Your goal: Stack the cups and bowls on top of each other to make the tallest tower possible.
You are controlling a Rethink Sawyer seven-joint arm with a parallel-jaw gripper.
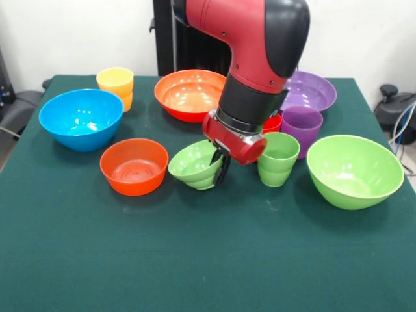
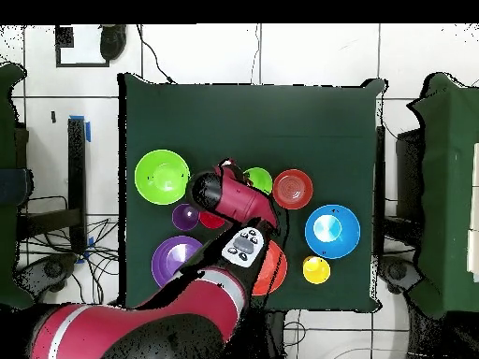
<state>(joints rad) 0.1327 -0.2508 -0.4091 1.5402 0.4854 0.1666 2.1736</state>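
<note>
At table centre, the small green bowl [image 1: 195,165] sits tilted, the gripper [image 1: 222,164] pinching its rim, fingers closed on it. The green cup [image 1: 278,158] stands just beside, with the purple cup [image 1: 301,129] and red cup [image 1: 273,123] behind. Small orange-red bowl [image 1: 134,166] sits alongside; blue bowl [image 1: 81,119] and yellow cup [image 1: 116,84] well apart.

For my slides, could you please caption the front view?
Sawyer gripper at the rim of a tilted small green bowl among unstacked cups and bowls.
</note>
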